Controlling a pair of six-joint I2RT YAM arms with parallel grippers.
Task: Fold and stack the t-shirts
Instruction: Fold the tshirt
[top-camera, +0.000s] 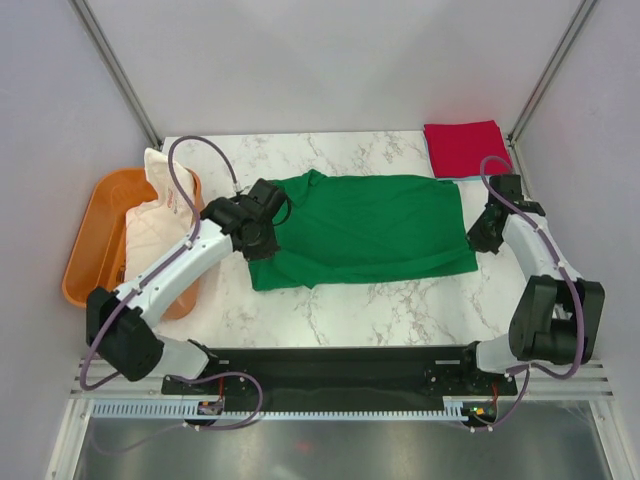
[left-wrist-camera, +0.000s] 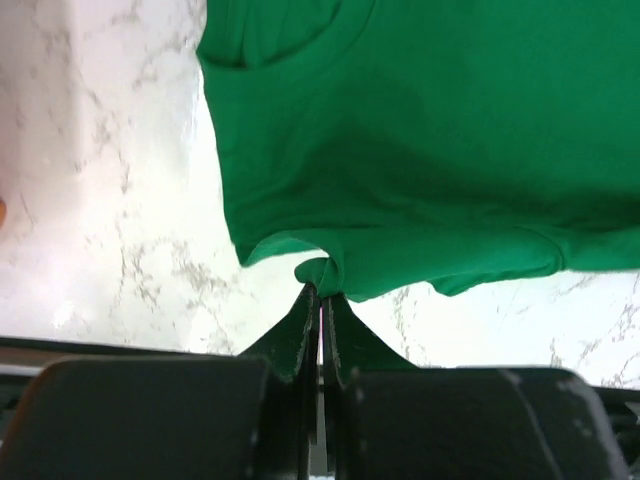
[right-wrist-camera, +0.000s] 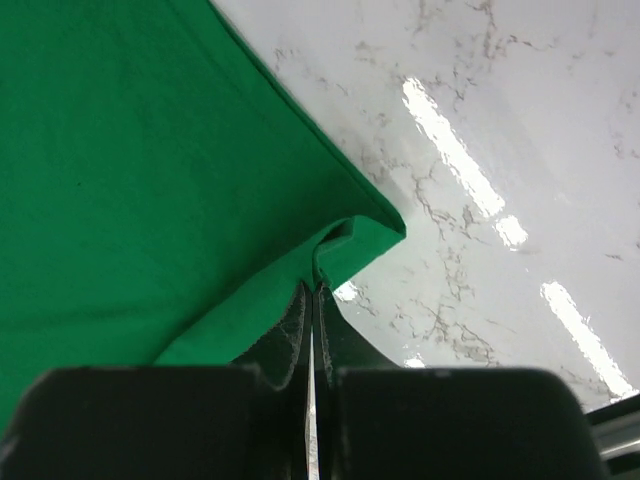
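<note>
The green t-shirt (top-camera: 365, 228) lies spread flat mid-tabletop (top-camera: 340, 310). The left hand (left-wrist-camera: 320, 297) is clenched on its left edge, the right hand (right-wrist-camera: 314, 292) on its right corner. The folded red t-shirt (top-camera: 466, 147) lies at the far right corner.

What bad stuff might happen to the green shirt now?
Only a tiny bit at the edge of the green t-shirt is pinched, so the left gripper or the right gripper might lose it when pulling. The cloth bunches at both pinches, so the fold may come out crooked.
</note>
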